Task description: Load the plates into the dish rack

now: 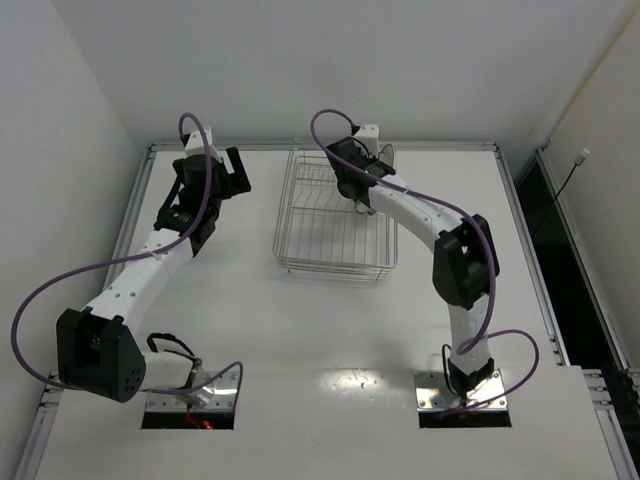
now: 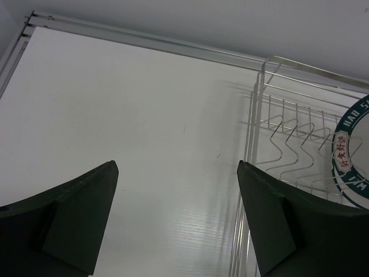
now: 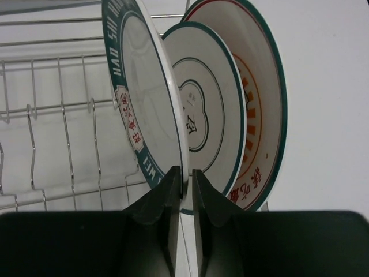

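Your right hand (image 3: 185,176) is closed to a narrow slit on the lower rim of the lettered plate (image 3: 144,98), which runs down between the two fingers. It looks clamped rather than merely touching. That plate stands on edge in the dish rack (image 1: 335,267), straight ahead of the hand in the wrist view, its face turned sideways so the rim lines up with the gap between the fingers. Just beside it on the right stands the grey plate (image 3: 202,109) with the dark motif, and behind that the sunburst plate (image 3: 259,104). All three are upright and close together at the rack's far right end. By my reading the loading is all but done. What matters next is that you part the fingers and back out along the plate's own plane, not across it, or you risk tipping it onto its neighbour. Your left hand (image 2: 176,164) hangs with its fingers wide apart over the bare tabletop (image 2: 144,115), well left of the rack and holding nothing.
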`<control>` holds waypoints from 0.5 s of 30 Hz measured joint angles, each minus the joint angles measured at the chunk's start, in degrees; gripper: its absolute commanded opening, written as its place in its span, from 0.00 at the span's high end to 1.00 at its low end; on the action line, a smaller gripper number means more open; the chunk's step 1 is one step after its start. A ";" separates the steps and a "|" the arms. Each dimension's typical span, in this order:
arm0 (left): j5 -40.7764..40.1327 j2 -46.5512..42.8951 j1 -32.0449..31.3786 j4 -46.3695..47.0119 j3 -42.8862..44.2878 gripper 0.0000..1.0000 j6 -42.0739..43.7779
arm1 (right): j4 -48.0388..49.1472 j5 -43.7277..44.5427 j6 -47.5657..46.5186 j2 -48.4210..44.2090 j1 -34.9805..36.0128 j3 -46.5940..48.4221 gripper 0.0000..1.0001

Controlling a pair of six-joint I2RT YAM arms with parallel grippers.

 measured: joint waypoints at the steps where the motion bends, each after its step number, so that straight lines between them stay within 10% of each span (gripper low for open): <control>1: 0.00 0.00 0.00 0.00 0.00 0.18 0.00 | -0.28 -0.74 0.33 0.00 -0.26 0.11 0.76; 15: -0.04 0.00 0.00 0.02 0.00 0.18 0.00 | -4.48 -9.22 0.13 -11.67 -0.66 -5.84 0.16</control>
